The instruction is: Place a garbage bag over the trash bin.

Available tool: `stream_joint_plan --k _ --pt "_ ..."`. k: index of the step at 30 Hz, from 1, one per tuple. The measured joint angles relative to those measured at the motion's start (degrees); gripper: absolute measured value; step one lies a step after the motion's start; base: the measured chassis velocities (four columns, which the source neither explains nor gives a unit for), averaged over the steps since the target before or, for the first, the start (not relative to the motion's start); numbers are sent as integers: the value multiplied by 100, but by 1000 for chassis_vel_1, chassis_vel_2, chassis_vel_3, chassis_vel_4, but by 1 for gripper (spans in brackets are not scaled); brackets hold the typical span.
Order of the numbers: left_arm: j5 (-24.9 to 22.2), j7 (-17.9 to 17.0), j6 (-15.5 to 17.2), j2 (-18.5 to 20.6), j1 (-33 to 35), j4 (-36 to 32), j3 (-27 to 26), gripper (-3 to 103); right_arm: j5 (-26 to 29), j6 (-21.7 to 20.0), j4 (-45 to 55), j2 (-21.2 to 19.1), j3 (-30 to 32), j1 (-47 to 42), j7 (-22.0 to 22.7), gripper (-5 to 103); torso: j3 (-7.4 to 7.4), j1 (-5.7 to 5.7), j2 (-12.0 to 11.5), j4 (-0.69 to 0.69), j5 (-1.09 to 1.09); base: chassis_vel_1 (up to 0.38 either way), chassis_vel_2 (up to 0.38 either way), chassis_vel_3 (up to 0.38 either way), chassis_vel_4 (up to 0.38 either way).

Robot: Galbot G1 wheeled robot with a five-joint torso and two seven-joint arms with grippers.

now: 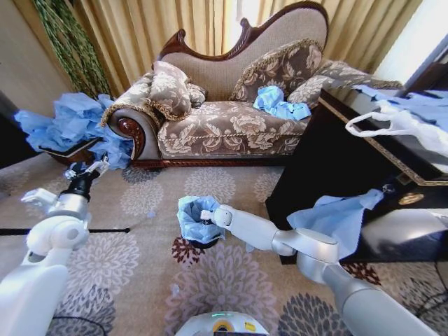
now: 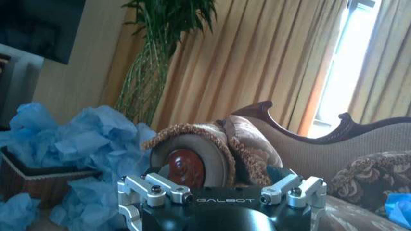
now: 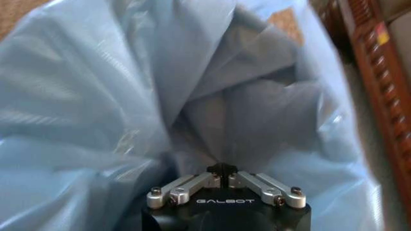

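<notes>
**A:** Status on the right gripper [image 3: 222, 168]?

**B:** You've got it down inside the thin light-blue plastic garbage bag [image 1: 197, 216], which sits in the mouth of the small round black trash bin [image 1: 203, 243] on the floral carpet [image 1: 147, 266], centre of the scene, near the robot. In the right wrist view the fingertips meet, narrow, with blue film folded right at the tips — pinching the film or just touching it, I can't tell.

**A:** Bag seated?

**B:** Film bunches up above the bin's rim on the left and far sides; the bin's dark lower wall shows below it on the near side.

**A:** Left gripper [image 1: 89, 169]?

**B:** Raised on the left, well apart from the bin, pointing at the far patterned sofa with dark carved wood trim [image 1: 224, 126] and a heap of crumpled blue bags on a woven basket [image 1: 66, 126]. Fingers spread wide — holding nothing.

**A:** Right side?

**B:** Dark wooden cabinet [image 1: 336, 175], another light-blue bag draped on its near edge [image 1: 339, 217], a white loop-handled plastic bag [image 1: 406, 126] on top.
</notes>
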Motion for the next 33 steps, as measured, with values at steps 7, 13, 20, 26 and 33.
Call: stream_joint_plan --k 7,13,20,26,33 --pt "-47 -26 29 -93 148 -121 13 100 -494 390 -571 382 432 -80 60 0 0 0 0 -3 -1 0 0 0 0" --pt "-109 -27 34 -129 80 -46 125 100 261 -120 641 -237 93 -20 46 0 0 1 0 -2 0 0 0 0 0" --pt "-131 -37 43 -109 -21 3 221 100 636 -411 1441 -565 -140 48 48 0 0 1 0 3 1 0 0 0 0" --pt "-161 -35 38 -90 15 64 171 100 504 -318 1314 -671 -398 100 -167 0 0 1 0 -2 1 0 0 0 0" --pt "-144 -25 20 -202 82 69 170 100 19 7 979 -661 -584 79 -498 0 0 0 0 0 1 0 0 0 0"
